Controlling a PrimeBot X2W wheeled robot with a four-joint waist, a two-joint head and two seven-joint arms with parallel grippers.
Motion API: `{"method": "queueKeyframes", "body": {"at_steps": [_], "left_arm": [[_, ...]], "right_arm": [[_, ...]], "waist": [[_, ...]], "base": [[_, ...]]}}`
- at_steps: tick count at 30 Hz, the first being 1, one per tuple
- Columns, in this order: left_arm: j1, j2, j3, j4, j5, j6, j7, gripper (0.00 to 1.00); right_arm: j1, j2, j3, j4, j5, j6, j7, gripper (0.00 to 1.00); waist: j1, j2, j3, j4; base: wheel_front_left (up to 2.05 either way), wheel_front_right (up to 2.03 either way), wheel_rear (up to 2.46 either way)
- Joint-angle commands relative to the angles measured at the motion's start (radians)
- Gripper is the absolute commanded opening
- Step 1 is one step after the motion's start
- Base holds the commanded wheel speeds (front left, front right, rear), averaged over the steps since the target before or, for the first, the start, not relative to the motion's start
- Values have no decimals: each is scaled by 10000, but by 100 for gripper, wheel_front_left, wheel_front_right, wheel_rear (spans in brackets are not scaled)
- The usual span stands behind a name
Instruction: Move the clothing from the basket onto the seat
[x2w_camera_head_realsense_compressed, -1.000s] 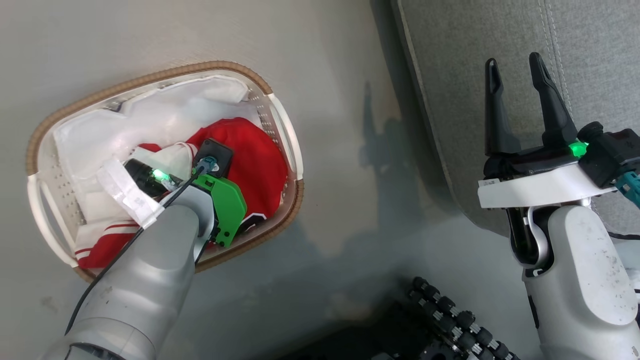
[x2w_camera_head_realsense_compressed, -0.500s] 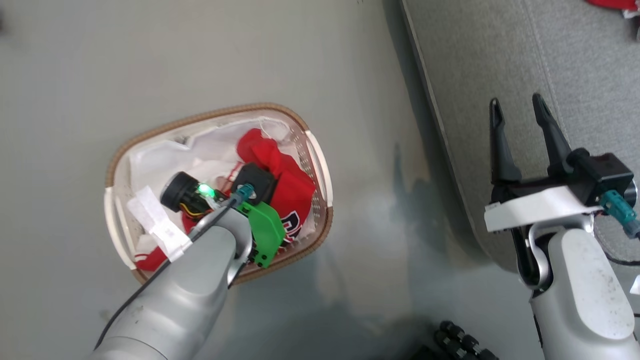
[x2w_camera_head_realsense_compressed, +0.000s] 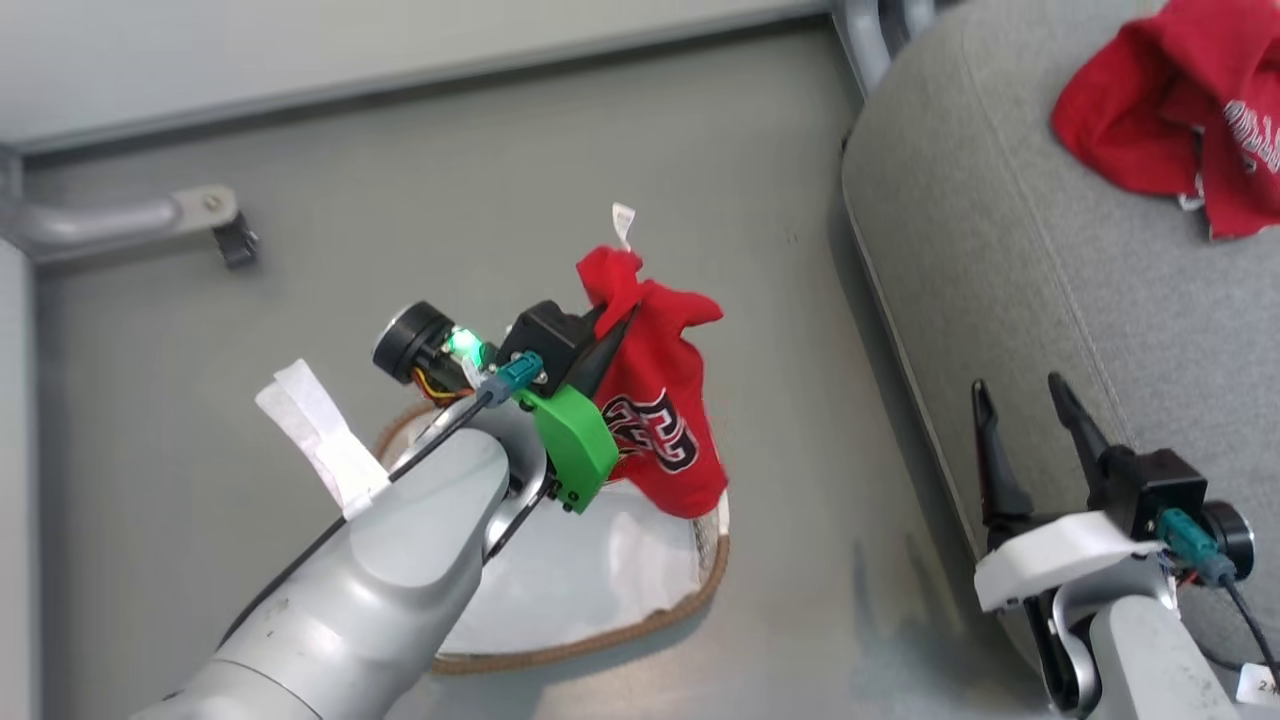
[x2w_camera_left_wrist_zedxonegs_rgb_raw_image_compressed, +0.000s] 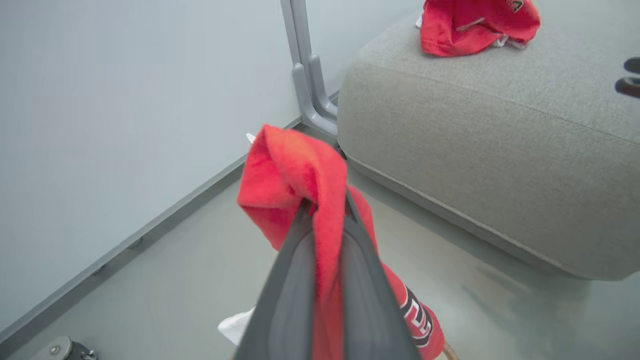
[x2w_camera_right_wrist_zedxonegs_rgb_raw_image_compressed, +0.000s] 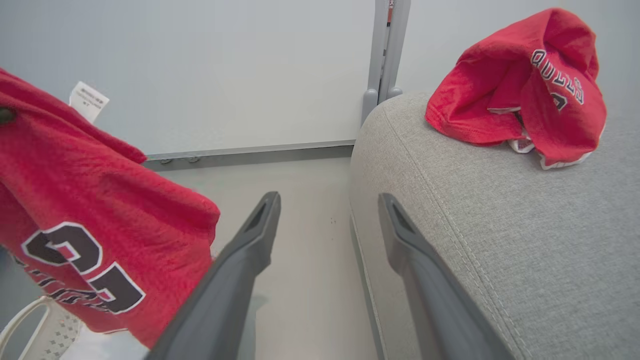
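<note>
A: The floor (x2w_camera_head_realsense_compressed: 250, 330) is smooth and grey, and a pale wall (x2w_camera_left_wrist_zedxonegs_rgb_raw_image_compressed: 100, 90) closes it at the back. What stands on this floor?

B: The basket (x2w_camera_head_realsense_compressed: 690, 603), with a brown woven rim, is low in the head view, partly hidden under the left forearm. Inside it I see the white liner (x2w_camera_head_realsense_compressed: 580, 575). To the right is the grey seat (x2w_camera_head_realsense_compressed: 1000, 260), with a rounded corner and stitched seams.

A: And where is the clothing?

B: In two places. One red jersey (x2w_camera_head_realsense_compressed: 665, 400) hangs above the basket, apart from the seat. It has black lettering with a white outline, and a small white label (x2w_camera_head_realsense_compressed: 623, 215) stands up at its top. Whether its lower hem touches the basket, I cannot tell. The second jersey (x2w_camera_head_realsense_compressed: 1170, 130) lies crumpled on the seat, toward the far end.

A: What holds the hanging one?

B: The left gripper (x2w_camera_left_wrist_zedxonegs_rgb_raw_image_compressed: 325, 202). Its two dark fingers are clenched on a fold of the red cloth. In the left wrist view the cloth is pressed between them and drapes over the tips.

A: And the right gripper (x2w_camera_head_realsense_compressed: 1016, 385)?

B: Its jaws are spread wide, with nothing between them. It is at the lower right, at the edge of the seat. In the right wrist view one finger lies over the floor and the other over the cushion's side.
</note>
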Motion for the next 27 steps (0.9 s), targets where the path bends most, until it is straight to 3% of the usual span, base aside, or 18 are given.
{"method": "queueKeyframes", "body": {"at_steps": [1,8,17,27], "left_arm": [[-54,87,14,-239,-38,-16,-39,0],[-935,306,221,-1193,-363,-16,18,0],[-2276,549,487,-1748,-643,-15,429,0],[-2626,674,541,-2129,-869,-3,608,0]], "right_arm": [[293,-43,6,97,-40,-10,-23,100],[457,-40,484,284,11,-10,-23,100],[74,-38,1348,372,181,-10,-23,100],[-673,-38,2689,138,289,-11,-23,100]], "waist": [[1,0,-2168,1030],[1,0,-2956,1127],[1,0,-3168,1020],[1,0,-3257,995]], "base": [[0,0,0],[0,0,0],[0,0,0],[0,0,0]]}}
